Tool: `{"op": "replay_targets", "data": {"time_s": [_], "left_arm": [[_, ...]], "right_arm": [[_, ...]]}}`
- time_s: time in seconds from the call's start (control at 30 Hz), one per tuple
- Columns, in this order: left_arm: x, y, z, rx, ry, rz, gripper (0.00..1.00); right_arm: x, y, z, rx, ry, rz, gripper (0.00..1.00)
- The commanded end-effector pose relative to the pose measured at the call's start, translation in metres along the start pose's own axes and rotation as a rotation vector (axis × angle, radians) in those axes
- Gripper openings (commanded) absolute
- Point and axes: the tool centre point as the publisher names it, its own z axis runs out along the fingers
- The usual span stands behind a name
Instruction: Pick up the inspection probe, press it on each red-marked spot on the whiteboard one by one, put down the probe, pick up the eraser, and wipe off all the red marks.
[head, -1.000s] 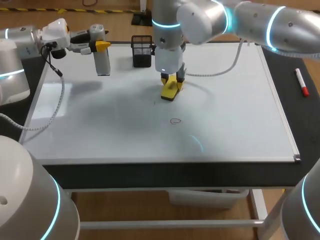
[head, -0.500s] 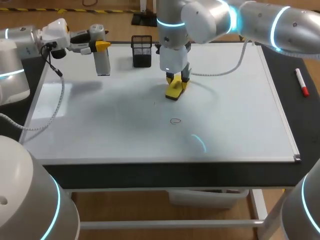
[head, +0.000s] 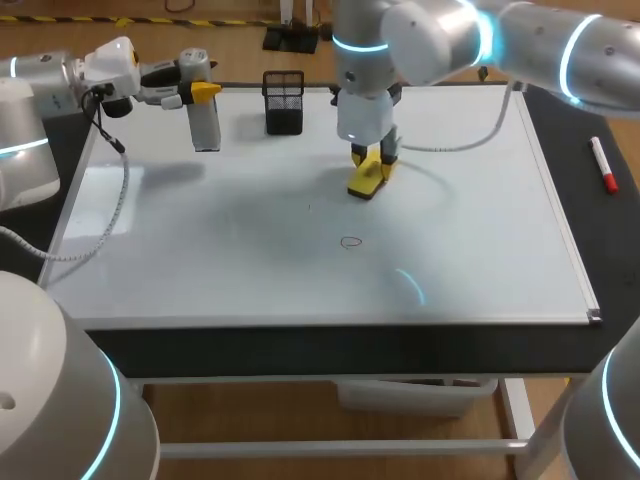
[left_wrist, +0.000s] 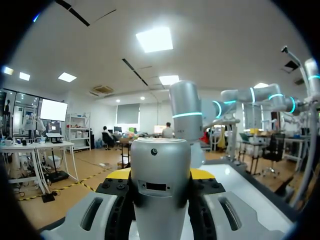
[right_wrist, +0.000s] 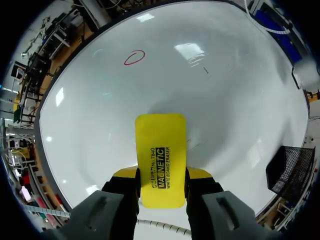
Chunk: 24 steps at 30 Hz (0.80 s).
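Right gripper (head: 372, 160) pinching eraser (head: 365, 183) near whiteboard's (head: 200, 260) far edge, left gripper (head: 200, 92) clamping probe (head: 206, 128) at far-left corner, red mark (head: 349, 241) mid-board

**What the Views Kept Back**

From above, the right pincer (head: 372, 160) was largely masked by its own wrist, and the clamped eraser (head: 367, 182) showed only its lower end. The red ring (head: 350, 242) near the counter's middle was too small there to tell whether its line closed. In the left wrist view, the gripped inspection probe (left_wrist: 160, 185) covered most of the left pincer's (left_wrist: 160, 175) yellow fingertips (left_wrist: 120, 173), and the picture's edge cut off the probe's base.
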Motion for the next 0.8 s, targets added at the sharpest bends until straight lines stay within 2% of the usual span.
{"op": "replay_targets", "data": {"time_s": [0.03, 0.33, 0.53, 0.8], "left_arm": [[0.001, -0.001, 0.0, -0.001, -0.004, 0.001, 0.0], [0.001, -0.001, 0.0, -0.001, -0.004, 0.001, 0.0], [0.001, -0.001, 0.0, -0.001, -0.004, 0.001, 0.0], [0.001, -0.001, 0.0, -0.001, -0.004, 0.001, 0.0]], "right_arm": [[0.006, -0.003, 0.002, 0.006, -0.007, 0.008, 0.0], [0.013, -0.015, -0.024, 0.035, -0.051, 0.05, 0.0], [0.018, -0.023, -0.03, 0.048, -0.051, 0.066, 0.0], [0.015, -0.021, -0.033, 0.062, -0.043, 0.057, 0.0]]}}
